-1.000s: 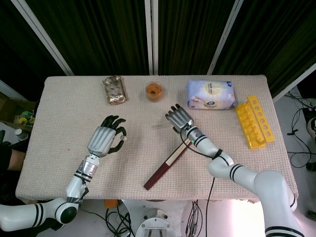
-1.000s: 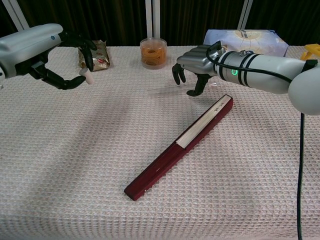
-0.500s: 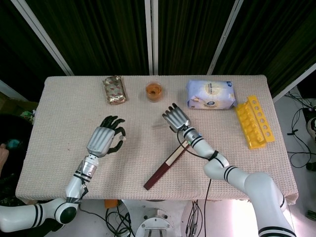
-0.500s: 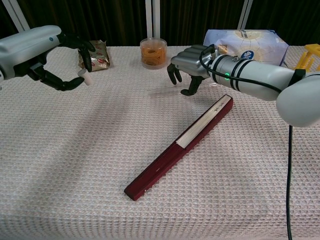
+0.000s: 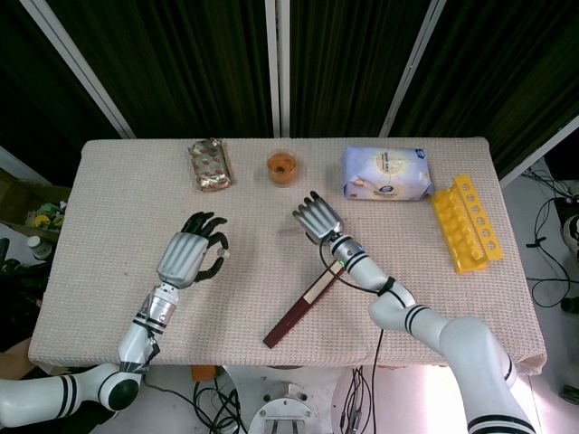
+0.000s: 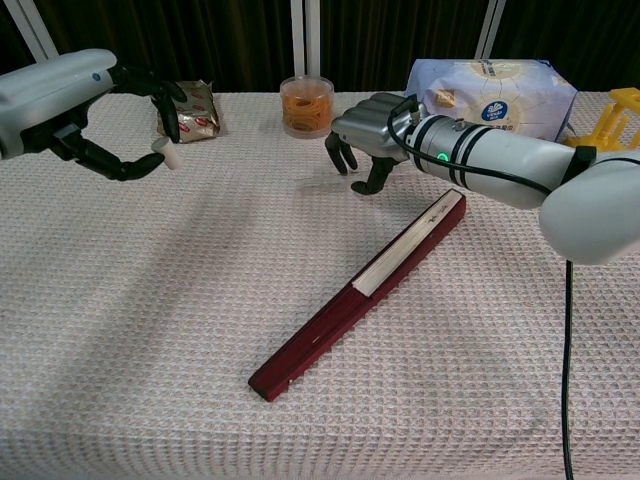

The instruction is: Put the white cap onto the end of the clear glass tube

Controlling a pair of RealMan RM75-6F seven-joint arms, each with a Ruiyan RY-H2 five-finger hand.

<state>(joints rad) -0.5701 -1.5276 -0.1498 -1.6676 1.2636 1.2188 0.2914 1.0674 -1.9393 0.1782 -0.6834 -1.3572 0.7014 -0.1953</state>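
My left hand (image 5: 188,255) (image 6: 75,100) hovers over the left half of the table and pinches the small white cap (image 6: 167,157) (image 5: 227,255) between thumb and a finger. My right hand (image 5: 317,220) (image 6: 372,135) is palm-down near the table's middle, its fingers apart and curved toward the cloth. The clear glass tube (image 5: 288,229) shows only as a faint pale streak on the cloth just left of those fingertips. I cannot tell whether the fingers touch it. In the chest view I cannot make the tube out.
A long dark red box (image 5: 306,306) (image 6: 360,290) lies diagonally just in front of my right hand. Along the back stand a snack packet (image 5: 209,165), a cup of orange contents (image 5: 282,167) and a white-blue bag (image 5: 387,174). A yellow rack (image 5: 466,223) sits at the right edge.
My right hand has slid leftward, closing on the tube's spot. The left hand, still pinching the cap, has barely shifted.
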